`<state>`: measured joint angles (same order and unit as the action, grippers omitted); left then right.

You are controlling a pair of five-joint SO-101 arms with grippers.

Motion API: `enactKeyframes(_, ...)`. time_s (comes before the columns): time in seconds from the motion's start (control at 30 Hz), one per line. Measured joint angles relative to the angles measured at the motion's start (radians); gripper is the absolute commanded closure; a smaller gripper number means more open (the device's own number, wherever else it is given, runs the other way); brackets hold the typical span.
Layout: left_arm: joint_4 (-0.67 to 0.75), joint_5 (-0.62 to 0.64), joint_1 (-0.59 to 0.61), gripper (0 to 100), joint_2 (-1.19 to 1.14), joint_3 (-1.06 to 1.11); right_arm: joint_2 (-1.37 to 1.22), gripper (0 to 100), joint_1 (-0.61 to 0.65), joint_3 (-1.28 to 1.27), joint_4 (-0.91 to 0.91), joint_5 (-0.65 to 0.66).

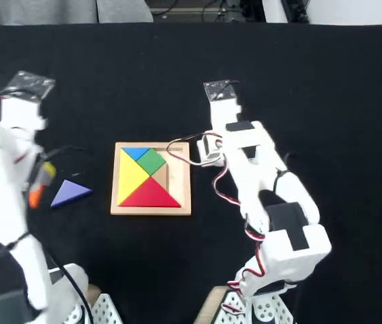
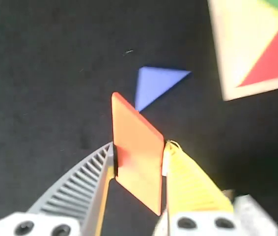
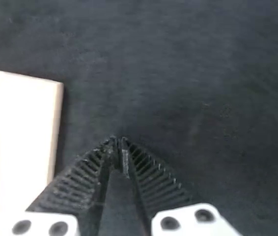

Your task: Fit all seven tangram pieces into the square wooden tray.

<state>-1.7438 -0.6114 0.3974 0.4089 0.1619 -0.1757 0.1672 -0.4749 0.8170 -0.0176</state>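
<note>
The square wooden tray (image 1: pixel 185 177) lies mid-table holding blue, green, yellow and red pieces; its right strip is bare wood. A blue triangle (image 1: pixel 69 192) rests on the black cloth left of the tray, also seen as the blue triangle (image 2: pixel 156 83) beyond the fingers. My left gripper (image 2: pixel 139 146) is shut on an orange flat piece (image 2: pixel 139 157), held on edge above the cloth near that triangle; in the high view the left gripper (image 1: pixel 39 185) sits left of the triangle. My right gripper (image 3: pixel 117 145) is shut with nothing in it, over cloth just off the tray's right edge (image 3: pixel 55 128).
Black cloth covers the whole table. The tray corner (image 2: pixel 237 59) lies a short way past the blue triangle. The right arm (image 1: pixel 258 182) stretches along the tray's right side. Both arm bases stand at the near edge.
</note>
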Motion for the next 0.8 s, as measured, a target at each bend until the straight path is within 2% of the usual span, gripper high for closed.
enactKeyframes(0.13, 0.014, 0.267, -0.166, 95, 0.015, 0.012, 0.000, 98.7, -0.066, 0.000, 0.006, -0.002)
enactKeyframes(0.4, 0.250, 0.720, -0.485, 95, 0.015, 0.157, 0.000, 98.7, -0.157, 0.000, 0.008, -0.012)
enactKeyframes(0.6, 0.549, 0.841, -0.701, 94, 0.015, 0.336, 0.006, 98.7, -0.170, 0.000, 0.008, -0.044)
enactKeyframes(0.67, 0.649, 0.876, -0.736, 92, 0.005, 0.370, 0.006, 98.7, -0.172, 0.000, 0.008, -0.044)
enactKeyframes(0.8, 0.738, 1.014, -0.764, 92, -0.117, 0.373, 0.006, 98.7, -0.172, 0.000, 0.008, -0.044)
